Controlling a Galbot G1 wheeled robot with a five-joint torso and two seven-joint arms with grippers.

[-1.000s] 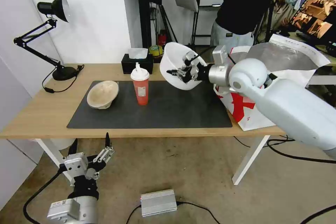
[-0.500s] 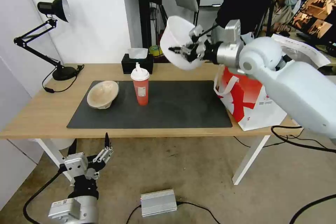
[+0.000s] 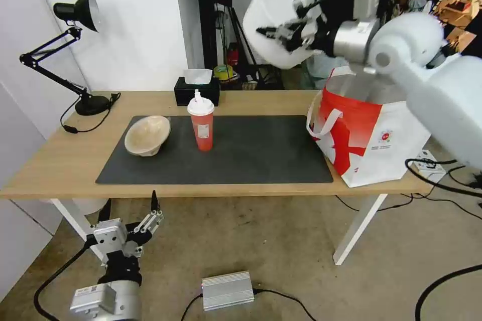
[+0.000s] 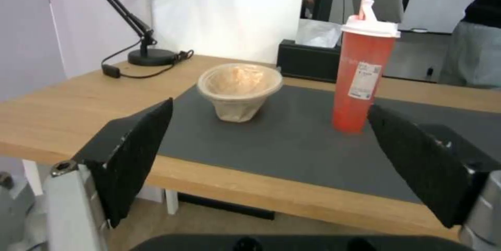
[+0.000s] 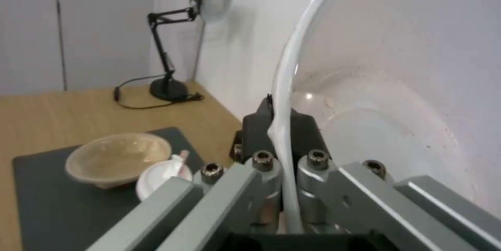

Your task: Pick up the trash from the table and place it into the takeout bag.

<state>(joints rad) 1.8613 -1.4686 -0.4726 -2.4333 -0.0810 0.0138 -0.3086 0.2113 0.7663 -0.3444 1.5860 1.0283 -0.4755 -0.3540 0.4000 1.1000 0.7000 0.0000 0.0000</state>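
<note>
Right gripper up high in the air, behind the table's far edge and just left of the takeout bag, pinching the rim of the white bowl; in the right wrist view the fingers sit either side of the thin rim, clamped on it. Bowl tipped on its side, opening facing toward the right arm, base pointing left. Inside of bowl shows faint reddish specks, no clear scraps. Bag stands upright at right end of the table, top open, red panel facing left-front, white strap handle hanging on its left side, small round logo on the white face. Red cup upright on the dark mat, long axis vertical, white lid on top with spout up. Beige pulp bowl left of the cup on the mat, upright, opening facing up. Left gripper parked low below the table's front edge, fingers spread wide apart, holding nothing; its wrist view looks across at pulp bowl and cup. Black tissue box and desk lamp at the back of the table.
</note>
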